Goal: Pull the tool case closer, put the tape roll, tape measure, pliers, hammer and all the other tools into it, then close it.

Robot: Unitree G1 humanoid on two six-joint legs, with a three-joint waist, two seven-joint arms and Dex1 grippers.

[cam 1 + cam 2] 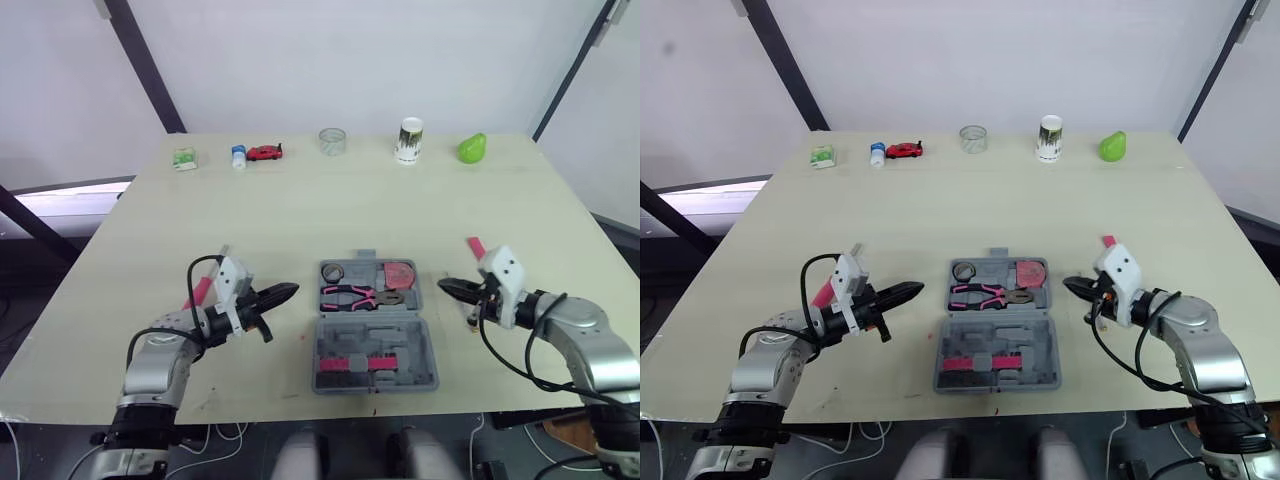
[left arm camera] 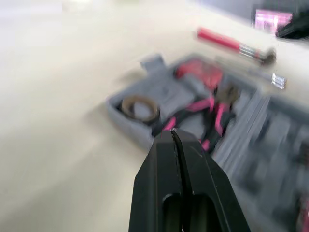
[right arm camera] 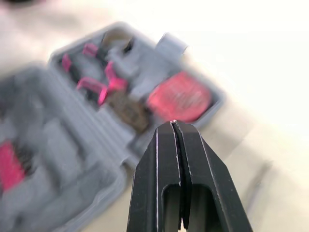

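We see the case open, handle toward 12 o'clock, pliers pointing to 3. Left gripper and right gripper: fingers together.

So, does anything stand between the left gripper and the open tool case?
Nothing visible does. Only bare table lies between the left gripper and the left wall of the tool case.

Bright, even light falls from above onto the pale table. The tool case casts only a faint, soft shadow beside its near edge
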